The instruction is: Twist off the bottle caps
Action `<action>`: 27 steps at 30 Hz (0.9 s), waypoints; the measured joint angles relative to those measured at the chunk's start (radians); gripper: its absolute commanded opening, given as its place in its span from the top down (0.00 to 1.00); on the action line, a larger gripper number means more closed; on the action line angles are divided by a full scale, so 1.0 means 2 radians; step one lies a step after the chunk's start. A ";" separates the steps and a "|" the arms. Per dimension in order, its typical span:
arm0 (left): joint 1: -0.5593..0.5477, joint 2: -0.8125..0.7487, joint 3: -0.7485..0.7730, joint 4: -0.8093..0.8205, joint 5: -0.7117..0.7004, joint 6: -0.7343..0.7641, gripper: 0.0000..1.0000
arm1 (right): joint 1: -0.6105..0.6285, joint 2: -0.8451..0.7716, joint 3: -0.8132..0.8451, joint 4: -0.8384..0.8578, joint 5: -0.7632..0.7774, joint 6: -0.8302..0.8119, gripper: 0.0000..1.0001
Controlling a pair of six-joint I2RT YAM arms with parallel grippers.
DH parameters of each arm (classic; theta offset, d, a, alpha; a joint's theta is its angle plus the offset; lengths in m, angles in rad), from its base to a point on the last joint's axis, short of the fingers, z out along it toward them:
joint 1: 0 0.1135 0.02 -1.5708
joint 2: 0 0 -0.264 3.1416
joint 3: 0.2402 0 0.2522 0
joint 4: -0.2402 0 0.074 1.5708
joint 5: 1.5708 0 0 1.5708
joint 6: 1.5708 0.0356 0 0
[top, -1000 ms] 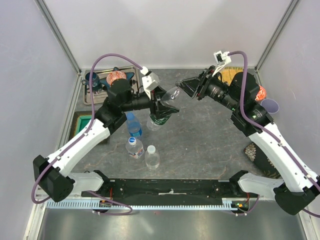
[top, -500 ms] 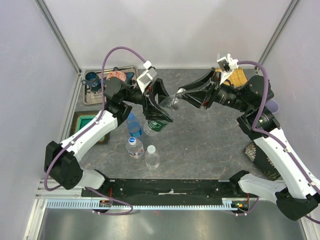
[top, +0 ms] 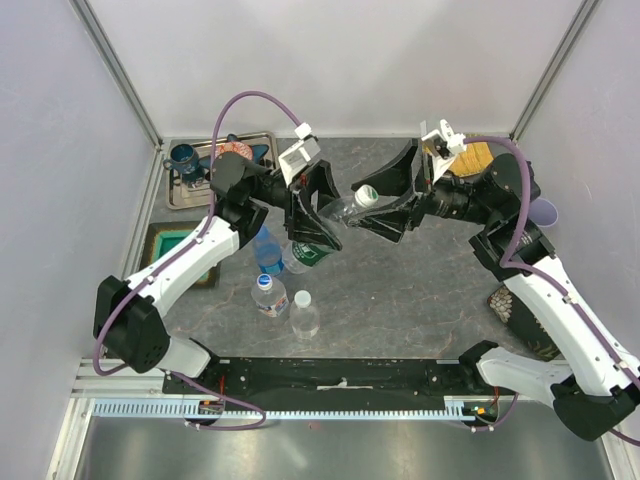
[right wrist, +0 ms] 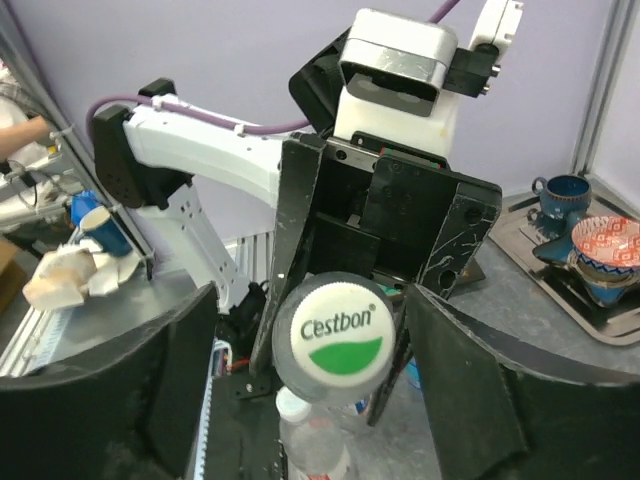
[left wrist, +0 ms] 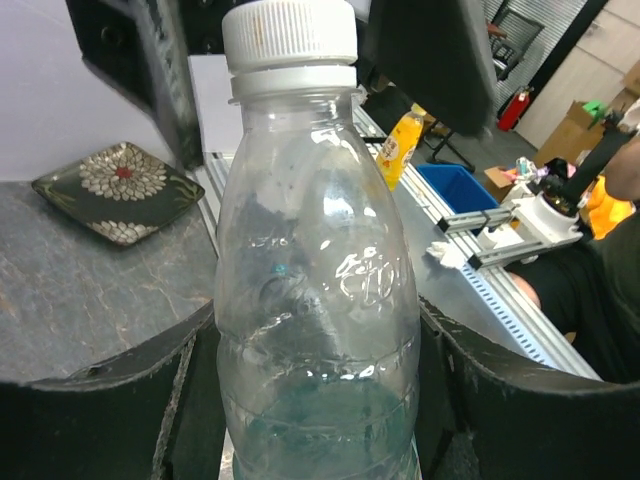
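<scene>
My left gripper (top: 322,232) is shut on the greenish bottle (top: 328,225) and holds it tilted above the table, its white cap (top: 368,194) pointing right. In the left wrist view the bottle (left wrist: 320,300) fills the space between my fingers (left wrist: 100,400), and its cap (left wrist: 290,35) is on. My right gripper (top: 378,200) is open, its fingers standing on either side of the cap without touching it. The right wrist view faces the cap (right wrist: 340,335), with a gap on each side of it. A blue-tinted bottle (top: 267,250), a labelled clear bottle (top: 268,293) and a plain clear bottle (top: 303,313) stand on the table.
A metal tray (top: 178,197) with cups and a bowl sits at the back left, and a green-lined box (top: 165,245) lies below it. A lilac cup (top: 541,211) and a dark patterned plate (top: 512,305) are on the right. An orange-brown board (top: 477,155) lies at the back right.
My right gripper was shut on the cap and has now opened around it. The left arm has shifted a little with the bottle still in its grip.
</scene>
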 measured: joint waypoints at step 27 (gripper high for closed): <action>-0.094 -0.078 0.037 -0.434 -0.486 0.426 0.88 | 0.007 0.031 0.119 -0.202 0.389 0.115 0.04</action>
